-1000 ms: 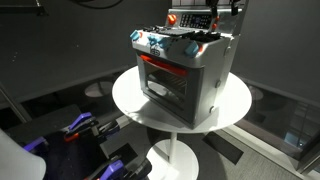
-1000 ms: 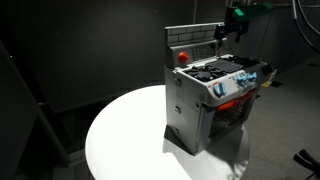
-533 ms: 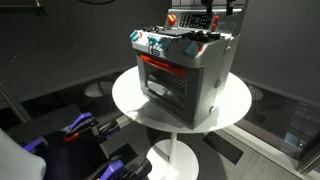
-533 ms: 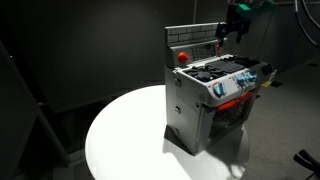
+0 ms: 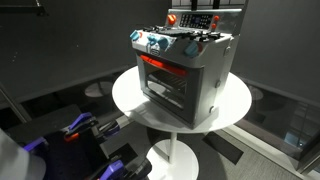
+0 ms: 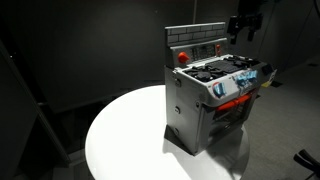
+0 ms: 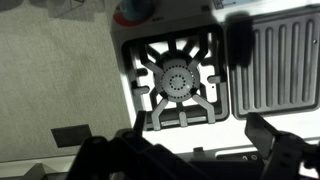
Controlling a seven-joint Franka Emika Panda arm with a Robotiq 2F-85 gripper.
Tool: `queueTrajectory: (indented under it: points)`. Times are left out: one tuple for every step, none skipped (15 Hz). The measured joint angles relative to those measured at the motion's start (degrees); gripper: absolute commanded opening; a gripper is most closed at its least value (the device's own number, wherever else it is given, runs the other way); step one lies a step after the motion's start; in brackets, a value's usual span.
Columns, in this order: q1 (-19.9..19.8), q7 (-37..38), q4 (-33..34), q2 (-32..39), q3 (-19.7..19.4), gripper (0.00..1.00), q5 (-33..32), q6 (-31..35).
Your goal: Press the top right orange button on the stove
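A grey toy stove (image 5: 185, 70) stands on a round white table (image 5: 128, 98) and shows in both exterior views (image 6: 210, 100). Its back panel carries an orange button (image 6: 182, 57), also seen in an exterior view (image 5: 171, 19). My gripper (image 6: 243, 27) hangs above and beyond the far end of the back panel, touching nothing. In the wrist view its fingers (image 7: 190, 150) are spread apart and empty over the burner (image 7: 177, 80) and the ribbed griddle (image 7: 280, 65).
The table (image 6: 120, 135) has bare white surface beside the stove. Blue and red clamps sit on my dark base beside the table. Dark curtains close off the back.
My gripper has risen and moved away from the stove's back panel, nearly leaving the top of an exterior view.
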Motion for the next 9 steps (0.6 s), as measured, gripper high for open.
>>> queueTrajectory:
  points:
    - [0.01,-0.34,-1.26,-0.99,0.09,1.0,0.0,-0.37]
    - [0.01,-0.67,-2.6,-1.95,0.22,1.0,0.0,-0.62]
    - [0.02,-0.87,-3.98,-2.86,0.38,1.0,0.0,-0.7]
    - [0.03,-1.05,-5.46,-3.74,0.58,1.0,0.0,-0.71]
    - [0.03,-1.3,-7.01,-4.68,0.81,1.0,0.0,-0.71]
    - [0.04,-1.55,-8.54,-5.6,1.04,1.0,0.0,-0.7]
    - [0.05,-1.66,-10.08,-6.58,1.27,1.0,0.0,-0.67]
    - [0.06,-1.74,-11.55,-7.59,1.48,1.0,0.0,-0.62]
    - [0.07,-1.79,-12.9,-8.56,1.66,1.0,0.0,-0.58]
